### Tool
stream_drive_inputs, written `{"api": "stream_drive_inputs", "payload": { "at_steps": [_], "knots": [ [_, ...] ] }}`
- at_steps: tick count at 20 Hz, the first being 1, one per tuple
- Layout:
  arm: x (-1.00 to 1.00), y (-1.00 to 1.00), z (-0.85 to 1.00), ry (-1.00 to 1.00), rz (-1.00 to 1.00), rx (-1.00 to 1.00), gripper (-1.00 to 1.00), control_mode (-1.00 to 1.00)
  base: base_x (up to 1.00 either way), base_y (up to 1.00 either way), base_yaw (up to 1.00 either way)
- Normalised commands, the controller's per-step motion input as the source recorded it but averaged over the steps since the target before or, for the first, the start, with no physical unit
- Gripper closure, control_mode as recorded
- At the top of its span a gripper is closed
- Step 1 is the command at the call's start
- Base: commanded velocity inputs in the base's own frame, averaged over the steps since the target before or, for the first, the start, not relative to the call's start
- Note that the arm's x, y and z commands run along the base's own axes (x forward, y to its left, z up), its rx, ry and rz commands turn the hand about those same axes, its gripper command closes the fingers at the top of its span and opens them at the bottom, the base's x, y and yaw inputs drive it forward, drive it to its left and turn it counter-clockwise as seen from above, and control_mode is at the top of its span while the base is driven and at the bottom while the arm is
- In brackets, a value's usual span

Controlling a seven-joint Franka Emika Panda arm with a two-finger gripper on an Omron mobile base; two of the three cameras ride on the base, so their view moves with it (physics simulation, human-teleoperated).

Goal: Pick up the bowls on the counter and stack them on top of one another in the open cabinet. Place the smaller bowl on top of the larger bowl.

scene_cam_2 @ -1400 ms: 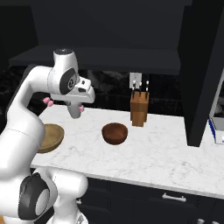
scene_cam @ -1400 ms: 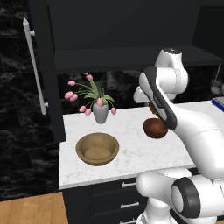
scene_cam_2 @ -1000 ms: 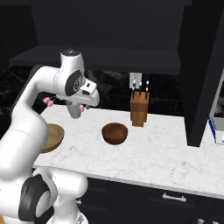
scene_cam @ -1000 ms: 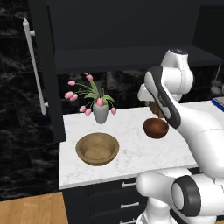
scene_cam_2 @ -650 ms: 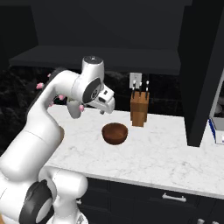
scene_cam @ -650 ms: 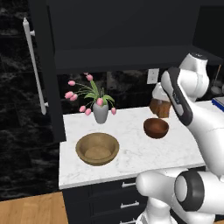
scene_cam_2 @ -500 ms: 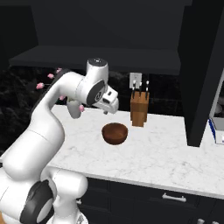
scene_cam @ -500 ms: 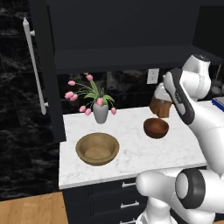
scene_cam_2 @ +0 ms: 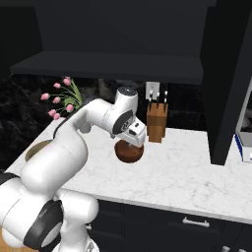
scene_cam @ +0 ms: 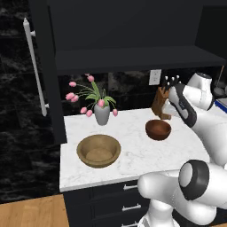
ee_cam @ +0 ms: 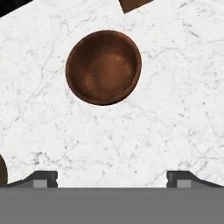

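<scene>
The smaller bowl (scene_cam: 158, 129), dark reddish-brown, stands upright on the counter (scene_cam: 133, 156) in front of the knife block. The larger bowl (scene_cam: 98, 150), wide and light tan, rests near the counter's front left. My gripper (scene_cam_2: 134, 142) hovers just above the smaller bowl (scene_cam_2: 129, 153), pointing down at it. In the hand view the smaller bowl (ee_cam: 103, 66) lies ahead of the gripper (ee_cam: 113, 178), whose fingertips (ee_cam: 43, 177) stand wide apart and open with nothing between them. The open cabinet (scene_cam: 133, 57) with its dark shelf hangs above the counter, and its door (scene_cam: 42, 75) swings out to the left.
A grey vase of pink tulips (scene_cam: 101, 113) stands behind the larger bowl. A wooden knife block (scene_cam: 160, 104) sits at the back wall beside an outlet. A tall dark cabinet side (scene_cam_2: 224, 83) borders the counter on the right. Dark drawers (scene_cam: 128, 204) run below.
The arm has swung to the right, from near the flowers to above the smaller bowl. The gripper stays open. Both bowls are unmoved.
</scene>
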Motion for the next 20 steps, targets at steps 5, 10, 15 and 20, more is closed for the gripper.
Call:
{"api": "stream_drive_inputs", "payload": {
  "at_steps": [5, 10, 15, 20],
  "knots": [
    [0.26, -0.16, -0.63, 0.17, -0.4, 0.12, -1.0, -1.0, 0.0, 0.0, 0.0],
    [0.52, 0.0, -0.3, 0.14, -0.2, 0.04, -1.0, -1.0, 0.0, 0.0, 0.0],
    [0.3, -0.03, -0.37, 0.11, -0.09, 0.0, -1.0, -1.0, 0.0, 0.0, 0.0],
    [0.05, -0.09, -0.38, 0.02, -0.03, 0.0, -1.0, -1.0, 0.0, 0.0, 0.0]
  ]
}}
